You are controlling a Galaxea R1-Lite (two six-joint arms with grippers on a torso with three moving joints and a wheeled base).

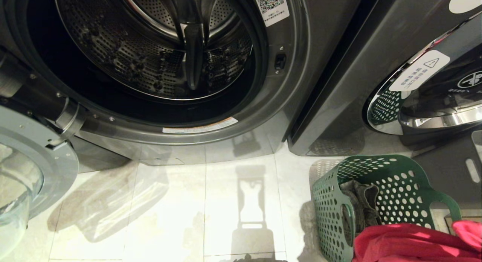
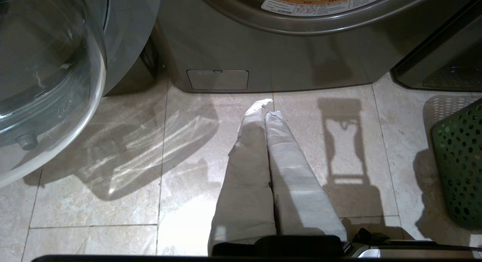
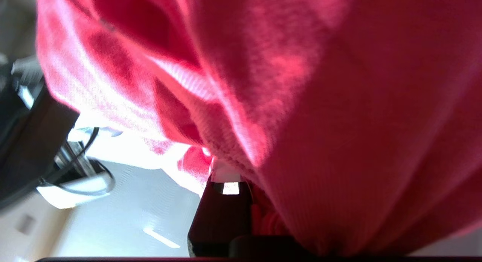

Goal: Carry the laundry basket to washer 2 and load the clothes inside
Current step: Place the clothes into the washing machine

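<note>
The green laundry basket (image 1: 380, 201) sits beside the open washer (image 1: 162, 58). The right claw (image 3: 226, 194) grips a red shirt (image 1: 410, 241). The drum looks empty. The left claw (image 2: 265, 113) is closed, holding nothing.

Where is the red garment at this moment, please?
The red garment is at the lower right of the head view, over the near end of the green laundry basket on the floor; the right wrist view shows it draped over the right gripper.

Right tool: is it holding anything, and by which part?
The right tool is shut on the red garment, gripping a bunched fold; which part of the garment cannot be told. The left tool is shut and empty.
</note>
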